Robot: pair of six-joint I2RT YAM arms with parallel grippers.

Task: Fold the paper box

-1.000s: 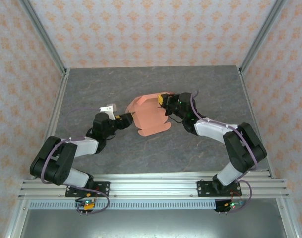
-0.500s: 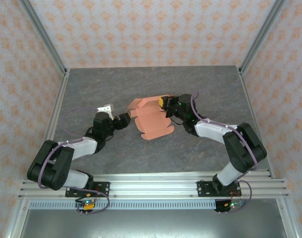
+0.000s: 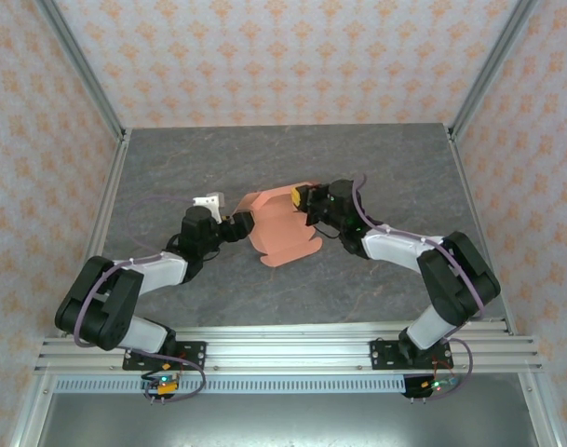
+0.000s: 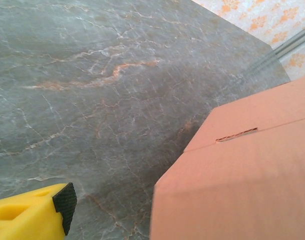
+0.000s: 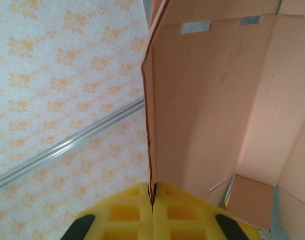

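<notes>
The salmon-orange paper box point(image 3: 281, 231) is a partly folded card sheet held up off the grey marble table point(image 3: 171, 168) at its middle. My right gripper point(image 3: 306, 198) is shut on the sheet's upper right edge; in the right wrist view the yellow fingertips point(image 5: 127, 212) pinch the thin card edge point(image 5: 151, 150), and the box's inner panels point(image 5: 207, 100) open out to the right. My left gripper point(image 3: 243, 226) is open at the box's left side. In the left wrist view one yellow finger point(image 4: 37, 215) shows at lower left and the card point(image 4: 242, 175) covers the other.
Aluminium frame posts point(image 3: 83, 70) and patterned walls point(image 3: 283, 56) close in the table on three sides. A metal rail point(image 3: 283, 349) runs along the near edge by the arm bases. A white tag point(image 3: 207, 200) sticks up from the left wrist.
The right gripper carried the box a little toward the near edge. The left gripper drew back from the box, then came forward again to its left edge.
</notes>
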